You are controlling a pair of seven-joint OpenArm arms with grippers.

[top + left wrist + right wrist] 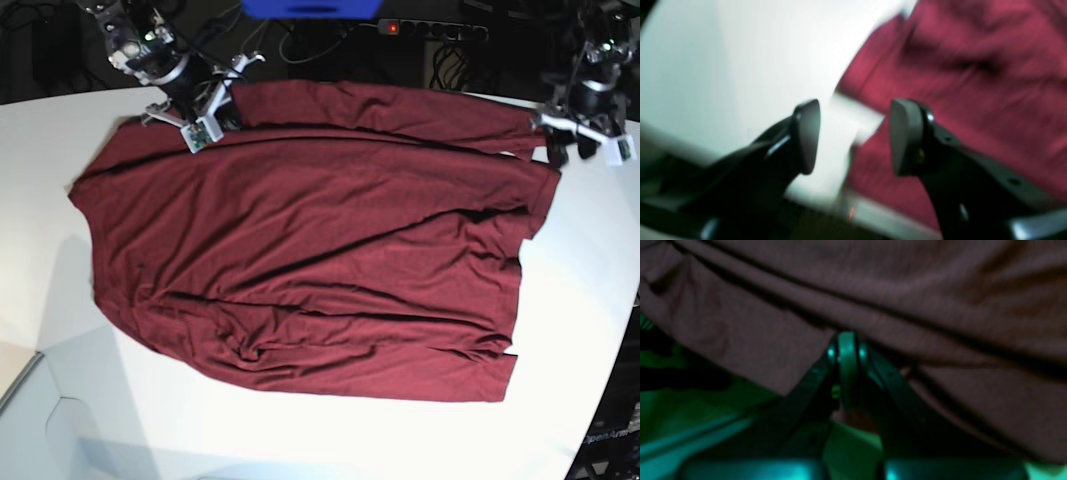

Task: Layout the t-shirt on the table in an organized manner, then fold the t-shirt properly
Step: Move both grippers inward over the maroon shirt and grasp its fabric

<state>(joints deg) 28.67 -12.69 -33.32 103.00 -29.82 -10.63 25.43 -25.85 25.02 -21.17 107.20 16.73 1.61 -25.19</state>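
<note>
Nearest the base camera, bare white bench (300,440) runs along the front, its curved edge sweeping off to the right. Just beyond it, the t-shirt (310,260) lies spread across the middle of the bench, dark maroon, plain, no print anywhere. It is mostly opened out but not smooth: long creases run across the body, and a bunched ridge of folds gathers low on the near side. The near edge sits fairly straight, the left side rounds off, and the right edge steps in unevenly. Along the far side a long band of fabric stretches toward the right corner.

Now the far right corner: the left end effector (570,150) hangs just past the shirt's far-right tip. Its wrist view is blurred, yet the two dark pads stand clearly spread, white bench and the maroon edge showing between them, nothing pinched.

Over at the far left corner, the right end effector (212,112) hovers above the shirt's far edge. Its wrist view is dim and green-tinted, but the fingers (846,353) are pressed together above a fold of the cloth, and the fabric lies below them, not lifted: it is holding nothing.
</note>
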